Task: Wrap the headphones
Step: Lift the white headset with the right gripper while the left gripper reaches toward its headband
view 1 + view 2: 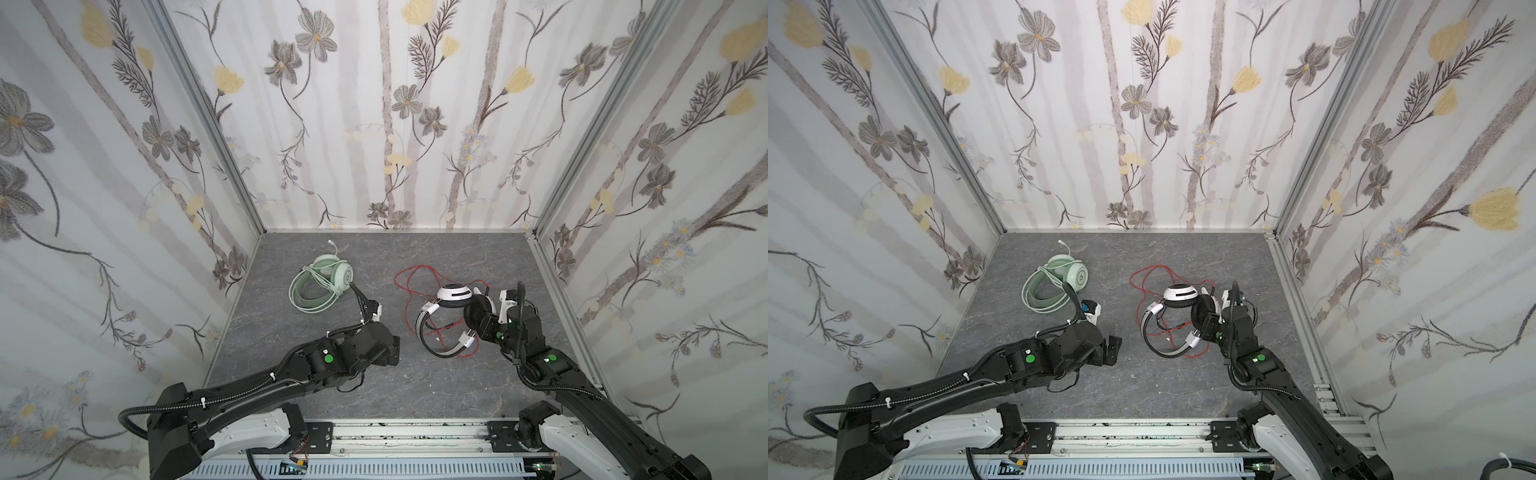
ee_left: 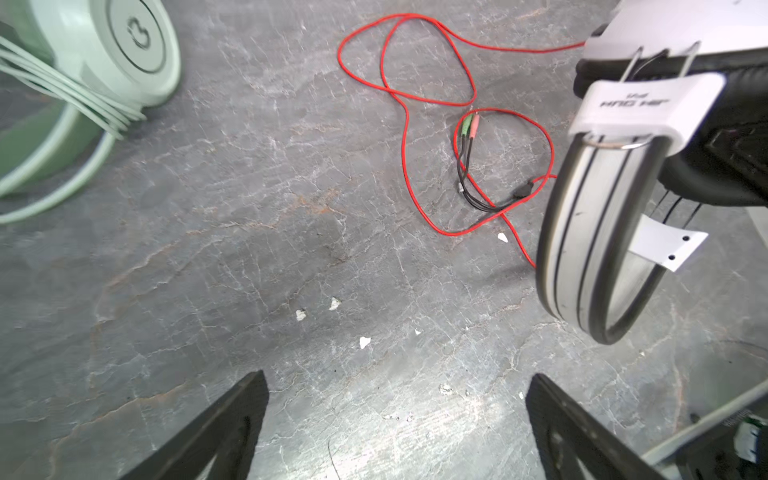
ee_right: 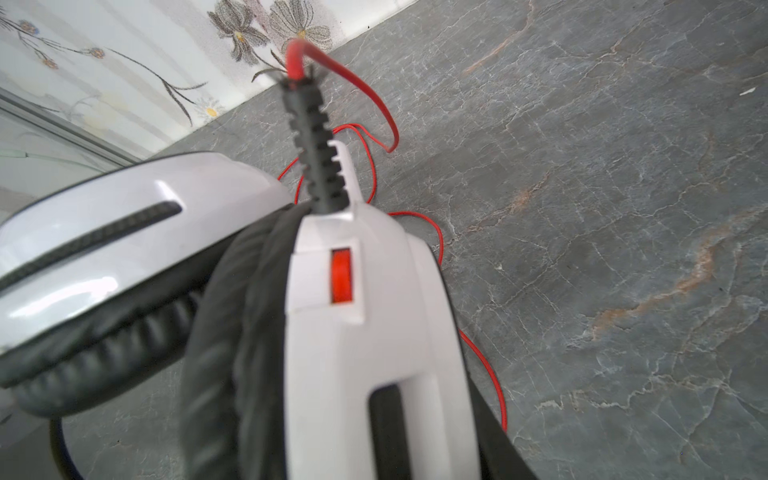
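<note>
The mint green headset (image 1: 336, 270), its green cable (image 2: 83, 97) coiled around it, lies toward the tabletop's (image 1: 415, 390) far left corner; the white-and-black headset (image 1: 455, 296) stands right of centre, its red cable (image 3: 296, 62) strewn loose. We judge that the right gripper (image 1: 482, 322) meets one ear cup (image 3: 332, 332) to steady it, while the left gripper (image 2: 398, 376), spread wide and empty, hovers ready for the cable. The cup hides the right fingers: whether they grasp, we cannot tell.
</note>
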